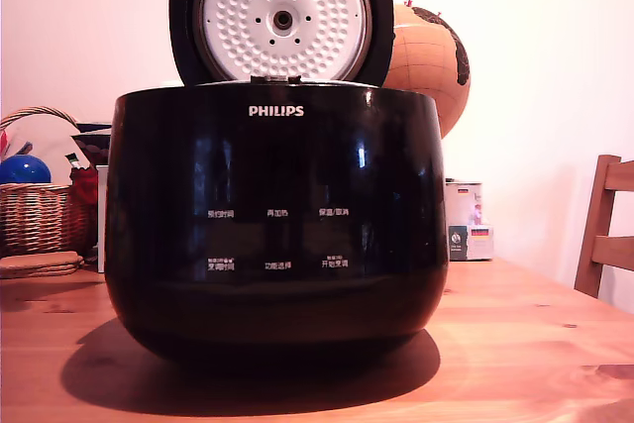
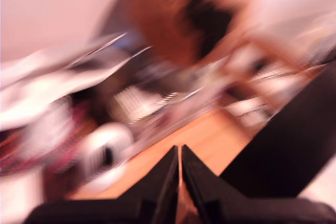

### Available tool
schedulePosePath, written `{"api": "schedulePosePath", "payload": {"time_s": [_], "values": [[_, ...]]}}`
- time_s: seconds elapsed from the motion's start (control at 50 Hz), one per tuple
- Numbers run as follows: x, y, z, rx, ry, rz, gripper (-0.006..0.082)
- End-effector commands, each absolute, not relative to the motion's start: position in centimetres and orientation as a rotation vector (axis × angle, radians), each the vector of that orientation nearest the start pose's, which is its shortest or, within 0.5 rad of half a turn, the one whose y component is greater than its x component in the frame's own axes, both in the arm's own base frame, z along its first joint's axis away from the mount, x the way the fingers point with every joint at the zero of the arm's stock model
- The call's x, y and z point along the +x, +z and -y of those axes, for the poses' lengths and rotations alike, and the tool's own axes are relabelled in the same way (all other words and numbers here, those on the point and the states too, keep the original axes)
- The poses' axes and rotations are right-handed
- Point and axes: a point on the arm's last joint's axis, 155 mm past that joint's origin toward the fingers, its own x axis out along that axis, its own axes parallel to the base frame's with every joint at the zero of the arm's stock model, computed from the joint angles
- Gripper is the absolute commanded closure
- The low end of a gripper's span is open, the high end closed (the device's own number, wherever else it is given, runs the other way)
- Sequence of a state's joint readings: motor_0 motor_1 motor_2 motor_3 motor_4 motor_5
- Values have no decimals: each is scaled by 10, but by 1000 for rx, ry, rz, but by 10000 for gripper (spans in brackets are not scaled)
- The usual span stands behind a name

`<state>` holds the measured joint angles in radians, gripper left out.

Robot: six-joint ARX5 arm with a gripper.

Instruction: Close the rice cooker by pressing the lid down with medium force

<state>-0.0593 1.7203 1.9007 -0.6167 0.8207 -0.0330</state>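
The rice cooker sits on the wooden counter, filling the middle of the exterior view, with its lid standing upright and open, the white dimpled underside facing the camera. The claw is clenched on nothing, its two dark fingers nearly touching with only a thin slit between them. The wrist view is badly blurred: the orange globe lies beyond the fingertips, and a large black shape, apparently part of the cooker, lies beside the claw. In the exterior view, a wicker basket stands at the left and a wooden chair at the right.
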Motion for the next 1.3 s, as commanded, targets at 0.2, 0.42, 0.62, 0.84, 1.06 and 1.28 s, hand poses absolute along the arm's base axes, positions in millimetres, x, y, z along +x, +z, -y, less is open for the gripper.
{"api": "schedulePosePath", "payload": {"time_s": [0.2,0.42,0.62,0.84,1.06,1.28], "values": [[458,405,197,-298,-1040,-440,789],[451,403,225,-304,-1102,-458,789],[449,400,235,-299,-1115,-465,789],[459,395,231,-287,-1043,-471,789],[460,377,228,-289,-1010,-537,789],[449,357,227,-300,-1011,-636,789]]}}
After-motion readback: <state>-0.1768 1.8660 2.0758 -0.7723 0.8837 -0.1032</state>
